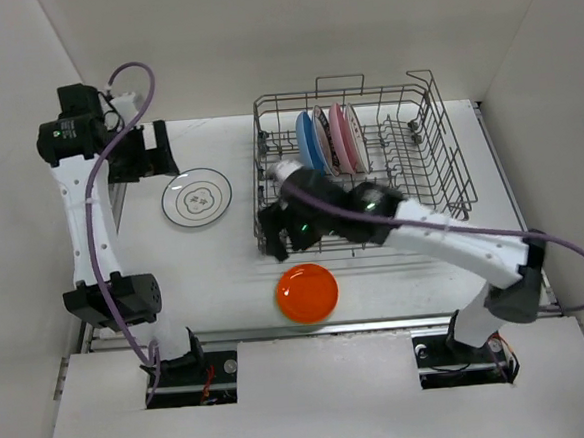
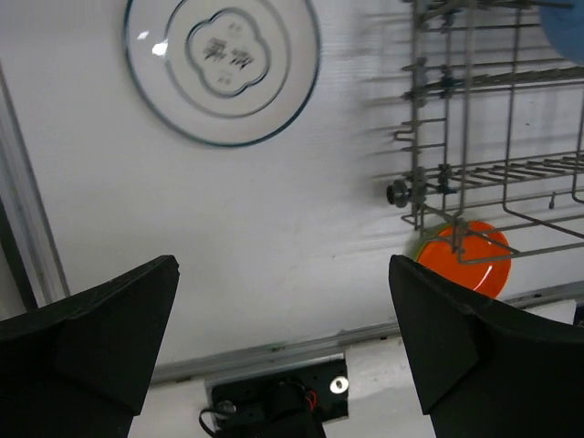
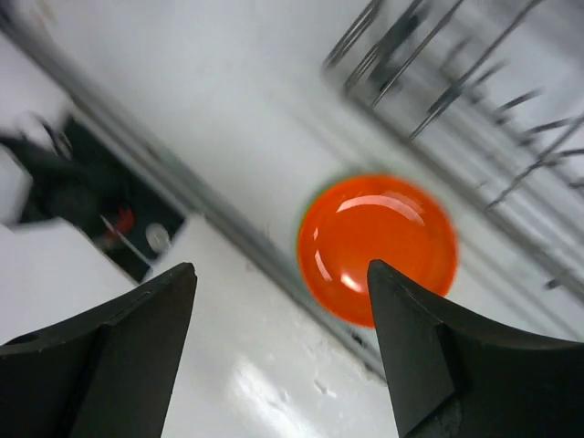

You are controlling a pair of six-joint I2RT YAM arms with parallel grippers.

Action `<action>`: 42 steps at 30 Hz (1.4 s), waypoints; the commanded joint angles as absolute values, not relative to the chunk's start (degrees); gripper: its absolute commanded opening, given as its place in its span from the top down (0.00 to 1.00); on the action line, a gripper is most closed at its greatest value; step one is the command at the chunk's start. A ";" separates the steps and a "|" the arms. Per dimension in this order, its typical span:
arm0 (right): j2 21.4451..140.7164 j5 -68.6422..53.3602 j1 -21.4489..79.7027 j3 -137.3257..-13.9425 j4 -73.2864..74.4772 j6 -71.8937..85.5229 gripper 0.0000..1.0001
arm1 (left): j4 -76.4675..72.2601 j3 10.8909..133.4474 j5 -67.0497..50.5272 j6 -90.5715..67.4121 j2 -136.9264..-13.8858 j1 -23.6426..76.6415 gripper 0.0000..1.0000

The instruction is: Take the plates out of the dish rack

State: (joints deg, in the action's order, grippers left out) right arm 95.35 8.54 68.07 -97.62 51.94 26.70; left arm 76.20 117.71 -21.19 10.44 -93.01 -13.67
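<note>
The grey wire dish rack [image 1: 383, 90] stands at the back right. A blue plate [image 1: 310, 141], a dark-rimmed one [image 1: 322, 137] and a pink one [image 1: 338, 136] stand upright in it, with a white plate beside them. An orange plate [image 1: 307, 292] lies flat on the table in front of the rack. My right gripper [image 1: 286, 241] is moving fast, open, well above and behind it, holding nothing; its wrist view shows the orange plate [image 3: 379, 246] below the jaws. A white plate with dark rings [image 1: 196, 198] lies at the left. My left gripper [image 1: 159, 150] is open and empty behind it.
A metal rail [image 1: 380, 323] runs along the near table edge, with both arm bases below it. White walls close in the table on three sides. The rack's front left corner [image 2: 420, 196] is close to the right arm's wrist.
</note>
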 commanded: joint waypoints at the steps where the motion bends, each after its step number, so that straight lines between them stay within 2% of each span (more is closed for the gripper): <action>1: 85.44 7.82 58.04 -98.09 45.45 27.76 0.18 | 72.96 122.60 -25.14 12.48 -92.19 -6.09 0.00; 5: 81.56 17.63 41.89 -96.94 46.05 28.91 0.16 | 67.95 125.76 -21.64 10.29 -97.11 6.83 0.00; 9: 84.01 24.41 30.45 -98.69 47.81 29.97 0.16 | 60.49 133.40 -5.13 3.36 -105.80 18.70 0.00; 14: 87.45 28.56 23.21 -99.32 42.63 30.58 0.16 | 49.15 136.14 0.34 -1.49 -112.84 27.13 0.00; 17: 88.77 31.72 19.61 -99.93 42.01 30.59 0.16 | 45.09 139.29 11.92 0.43 -118.10 32.49 0.00; 18: 89.47 32.42 18.82 -100.54 42.01 30.59 0.16 | 44.57 140.52 17.52 0.96 -119.69 33.48 0.00; 20: 89.47 33.13 16.71 -100.55 42.01 30.59 0.16 | 44.56 142.38 20.99 0.10 -122.77 34.28 0.00; 30: 89.47 32.51 14.42 -94.84 39.38 27.77 0.16 | 45.96 142.38 20.73 -4.04 -124.98 34.98 0.00; 36: 87.98 34.18 14.41 -91.94 37.88 27.77 0.16 | 47.20 139.92 20.32 -4.75 -126.12 34.98 0.11; 42: 86.92 34.72 14.41 -89.30 38.50 27.25 0.16 | 47.20 139.92 17.93 -6.67 -127.79 34.98 0.16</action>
